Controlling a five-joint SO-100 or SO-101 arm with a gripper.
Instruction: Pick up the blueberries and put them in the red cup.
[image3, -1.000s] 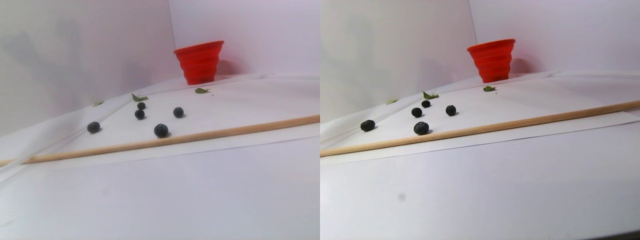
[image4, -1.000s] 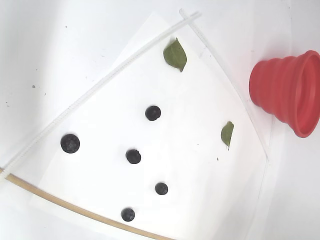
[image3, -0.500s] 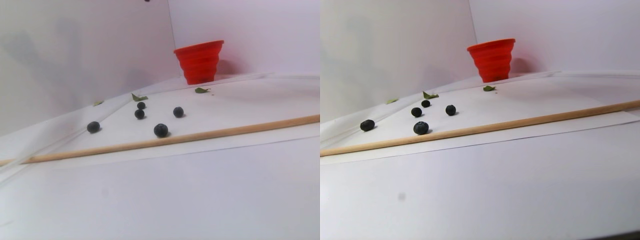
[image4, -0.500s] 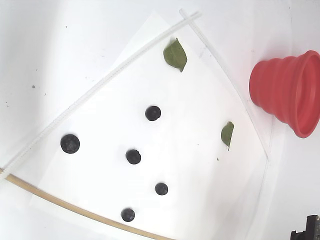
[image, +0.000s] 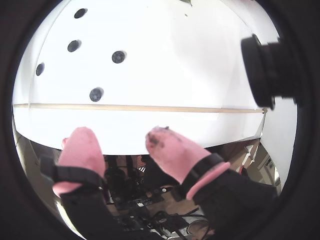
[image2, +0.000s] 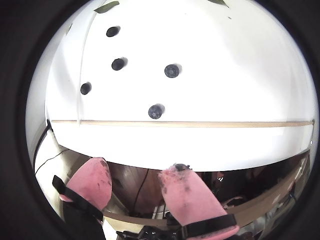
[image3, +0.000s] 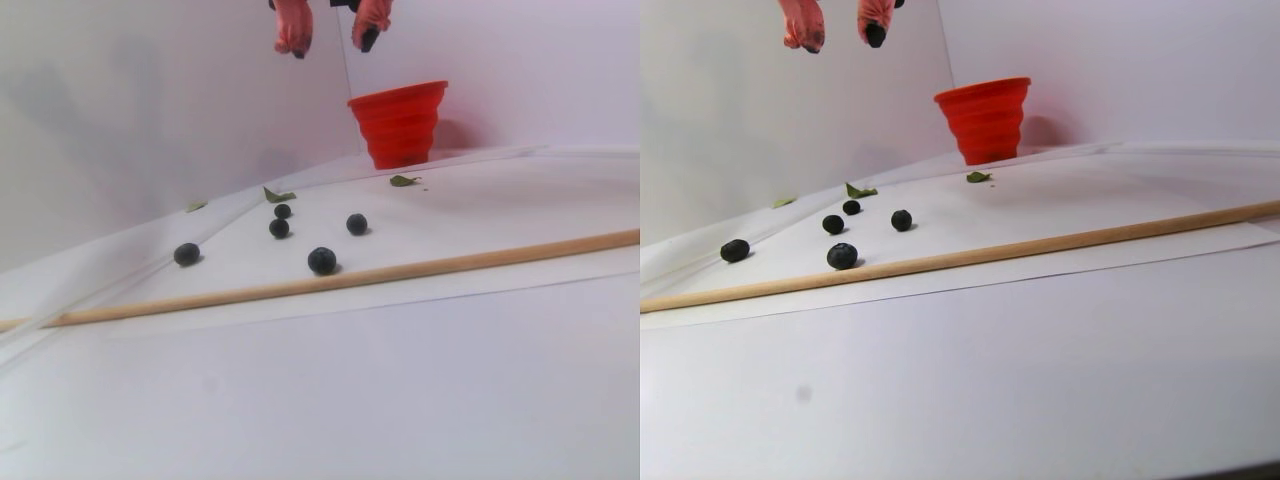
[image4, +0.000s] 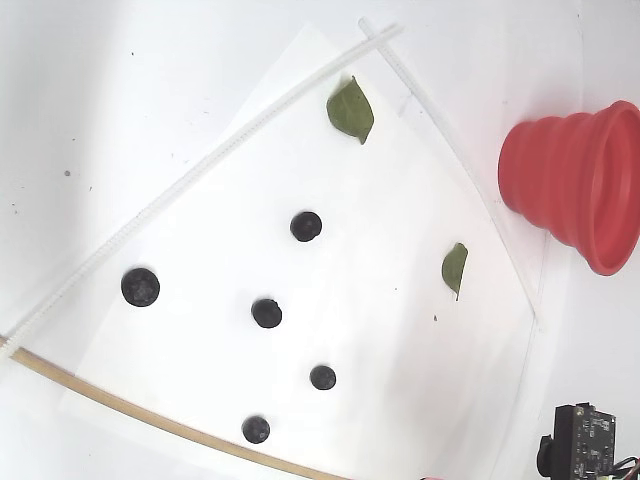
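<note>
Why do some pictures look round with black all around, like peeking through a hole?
Both wrist views use fisheye lenses: a black ring frames the picture, the wooden stick looks slightly bowed, and the paper glares bright white. The open pink tool sits close and large. The stereo pair view is softer and dimmer, with the red cup shadowing the wall. The fixed view is evenly lit.

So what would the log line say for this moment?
end effector: open, empty, high | blueberries: five, on paper | red cup: upright, no berries seen inside

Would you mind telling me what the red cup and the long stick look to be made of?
The red cup looks like matte silicone or soft plastic: stepped, ribbed walls suggest a collapsible design. The long stick appears to be bare, unfinished wood: pale tan, round and evenly thin.
</note>
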